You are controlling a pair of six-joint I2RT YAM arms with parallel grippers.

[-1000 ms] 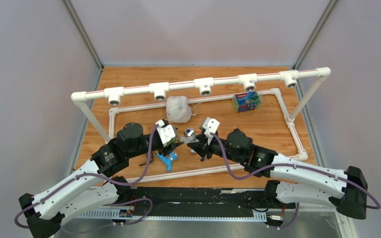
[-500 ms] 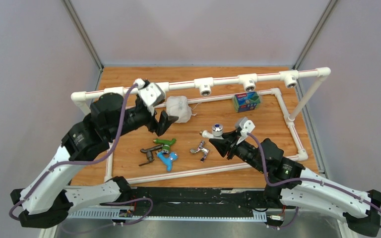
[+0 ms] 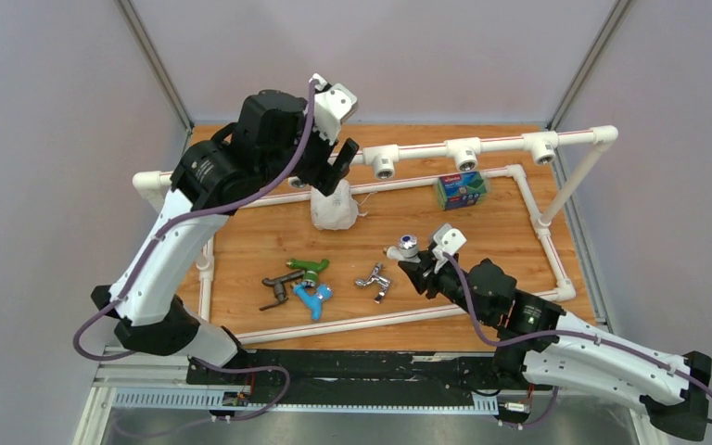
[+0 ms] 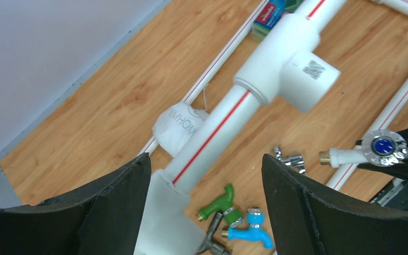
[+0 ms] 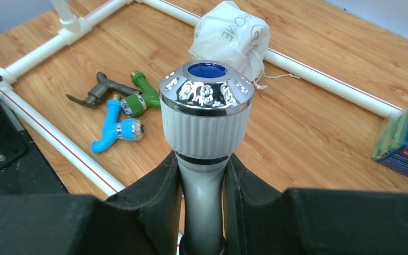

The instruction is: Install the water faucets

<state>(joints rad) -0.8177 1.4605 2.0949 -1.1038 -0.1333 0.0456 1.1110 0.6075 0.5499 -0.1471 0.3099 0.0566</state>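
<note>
A wooden table (image 3: 501, 227) seen from above, with a white pipe rail (image 3: 505, 141) raised across its far side and a flat base frame (image 3: 362, 322) of the same pipe lying on the wood. The rail carries tee fittings with open sockets facing forward.

The left gripper (image 3: 337, 169) is raised high over the left part of the rail, its fingers spread wide and holding nothing. In its wrist view the rail and one tee (image 4: 292, 64) run below, between the two dark fingers (image 4: 118, 204).

The right gripper (image 3: 416, 268) sits low near the table's middle, clamped on the stem of the white faucet (image 3: 403, 247). This faucet's chrome cap with a blue centre stands clear above the fingers.

Four faucets lie loose on the wood inside the base frame: the green faucet (image 3: 308, 268), the blue faucet (image 3: 313, 298) and the grey faucet (image 3: 278, 287) close together, and the chrome faucet (image 3: 374, 279) a little to their right.

A white bag (image 3: 334, 206) rests under the rail. A sponge pack (image 3: 460, 189) lies farther right.
</note>
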